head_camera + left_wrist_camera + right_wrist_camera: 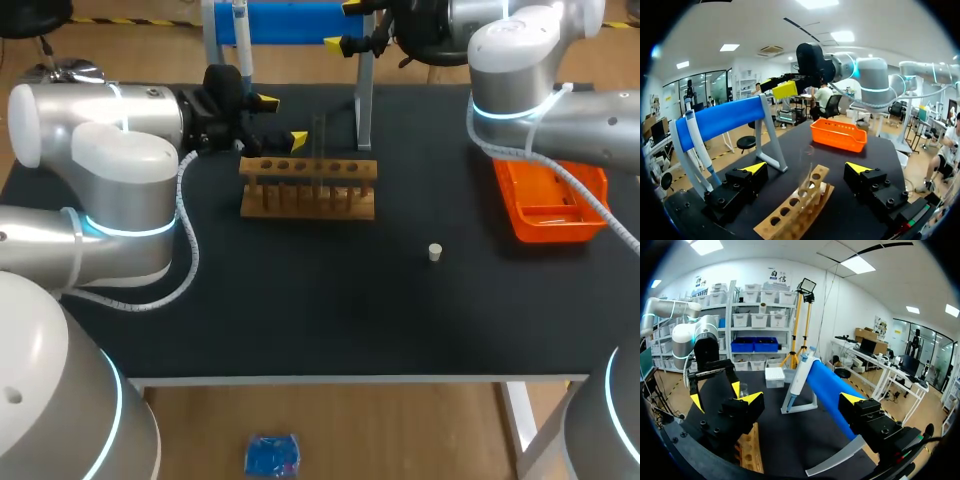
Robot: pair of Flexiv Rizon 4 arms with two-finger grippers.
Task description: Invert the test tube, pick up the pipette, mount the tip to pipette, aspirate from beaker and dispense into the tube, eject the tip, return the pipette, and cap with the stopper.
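A wooden rack (308,188) stands mid-table with a clear test tube (320,140) upright in it. My left gripper (283,122) is open at the rack's left end. In the left wrist view the tube (808,179) stands between the open fingers of the left gripper (806,170), and neither finger touches it. The pipette (240,35) hangs on the blue stand (300,20) at the back. My right gripper (343,25) is open and empty near that stand. From the right wrist, the pipette (801,372) lies just ahead of the right gripper (801,398). A white stopper (435,252) sits on the mat.
An orange tray (548,200) lies at the right, under my right arm. A white tip box (774,377) stands at the far end of the table, past the stand (827,390). My left arm hangs close to the rack (747,450).
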